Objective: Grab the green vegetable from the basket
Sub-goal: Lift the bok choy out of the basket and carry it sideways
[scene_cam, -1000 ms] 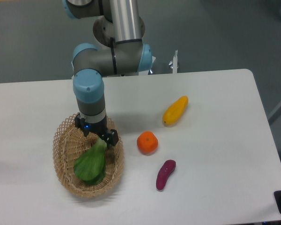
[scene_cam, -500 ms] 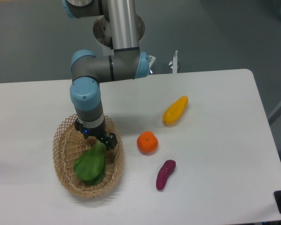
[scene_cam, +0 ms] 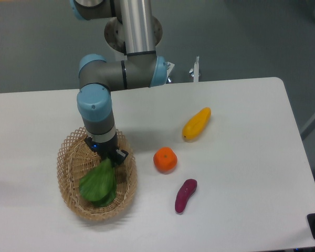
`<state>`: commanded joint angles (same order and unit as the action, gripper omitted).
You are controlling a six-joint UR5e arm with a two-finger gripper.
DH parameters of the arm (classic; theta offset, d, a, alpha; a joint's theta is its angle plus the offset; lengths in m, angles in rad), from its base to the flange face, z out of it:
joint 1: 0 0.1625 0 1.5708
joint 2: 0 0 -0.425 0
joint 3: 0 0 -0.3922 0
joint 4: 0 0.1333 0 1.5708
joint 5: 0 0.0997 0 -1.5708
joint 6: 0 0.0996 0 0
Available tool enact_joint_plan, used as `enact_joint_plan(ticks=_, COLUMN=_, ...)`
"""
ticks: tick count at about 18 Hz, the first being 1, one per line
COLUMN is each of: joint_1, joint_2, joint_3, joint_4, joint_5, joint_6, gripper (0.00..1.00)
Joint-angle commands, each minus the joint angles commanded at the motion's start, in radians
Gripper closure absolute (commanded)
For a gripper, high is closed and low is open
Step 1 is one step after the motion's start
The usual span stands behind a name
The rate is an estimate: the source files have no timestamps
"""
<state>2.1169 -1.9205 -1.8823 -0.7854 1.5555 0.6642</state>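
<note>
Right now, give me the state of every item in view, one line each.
gripper: down in the basket at the vegetable's stalk end, jaws closing on it
green vegetable: in the basket, blurred
basket: upright on the table
orange: resting on the table
yellow mango: lying on the table
purple sweet potato: lying on the table

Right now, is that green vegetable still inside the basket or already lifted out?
Inside. The green vegetable lies within the basket rim, the pincer at its stalk end. The pincer is closing on it.
</note>
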Motion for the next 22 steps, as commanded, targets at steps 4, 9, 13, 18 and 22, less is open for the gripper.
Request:
enact_joint_plan(ticks=4, joint_1=0.005, joint_2=0.021, joint_3=0.023, joint_4=-0.002, joint_5=-0.002, joint_6=0.000, gripper=0.65)
enact_joint_plan(ticks=9, joint_1=0.043, joint_2=0.069, joint_3=0.063, joint_4=-0.009, joint_5=-0.012, joint_6=0.006, gripper=0.66)
enact_joint_plan(ticks=13, joint_1=0.106, joint_2=0.110, joint_3=0.109, joint_4=-0.023, joint_5=-0.034, joint_6=0.070, gripper=0.66)
enact_joint_plan(ticks=18, joint_1=0.228, joint_2=0.144, joint_3=0.117, joint_4=-0.040, joint_5=-0.066, joint_6=0.199, gripper=0.66)
enact_joint_plan(ticks=22, joint_1=0.343, joint_2=0.179, joint_3=0.118, joint_4=-0.126, joint_5=-0.069, joint_6=0.352, gripper=0.66)
